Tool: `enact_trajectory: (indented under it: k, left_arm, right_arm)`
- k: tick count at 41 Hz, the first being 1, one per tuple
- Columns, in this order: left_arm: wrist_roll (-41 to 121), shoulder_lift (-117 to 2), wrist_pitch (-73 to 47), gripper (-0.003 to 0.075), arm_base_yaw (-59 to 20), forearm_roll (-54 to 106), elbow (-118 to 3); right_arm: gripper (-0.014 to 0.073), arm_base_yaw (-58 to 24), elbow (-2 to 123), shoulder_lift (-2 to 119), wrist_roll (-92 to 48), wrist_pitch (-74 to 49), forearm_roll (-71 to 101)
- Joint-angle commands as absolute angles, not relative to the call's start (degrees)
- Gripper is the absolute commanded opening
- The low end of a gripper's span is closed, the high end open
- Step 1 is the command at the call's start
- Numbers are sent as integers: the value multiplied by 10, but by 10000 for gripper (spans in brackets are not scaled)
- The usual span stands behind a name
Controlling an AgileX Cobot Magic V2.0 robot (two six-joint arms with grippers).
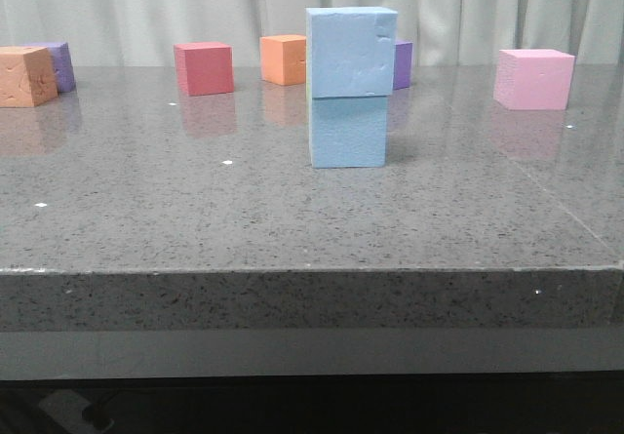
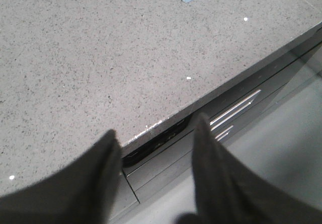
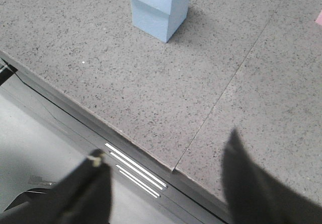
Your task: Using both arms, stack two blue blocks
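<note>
The big grey speckled table has a pale curtain behind it, and near its middle the two blue blocks stand one on top of the other, the top one turned a bit so its edges do not line up. Far back sit smaller cubes — a pink one at the right, a red one, two orange ones and two purple ones. The left gripper and right gripper hang over the table's near edge, well apart from the stack — the left has its jaws about half open and the right mostly open, with nothing between them.
</note>
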State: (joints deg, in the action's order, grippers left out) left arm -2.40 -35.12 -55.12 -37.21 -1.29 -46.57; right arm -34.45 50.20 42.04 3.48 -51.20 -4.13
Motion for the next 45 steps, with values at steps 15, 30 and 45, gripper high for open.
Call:
enact_trajectory:
  k: [15,30,45]
  left_arm:
    - [-26,-353,-485,-20,-373,-14,-467]
    - [-26,-353,-485,-20,-373,-14,-467]
    - [-26,-299,-481,-20,-336,-10,-438]
  right_arm:
    - [-67,-341,515,418,29,-476,-41]
    - [-67,-341,515,418,29,-474,-41]
    - [-67,-341,515,418,29,-475,-41]
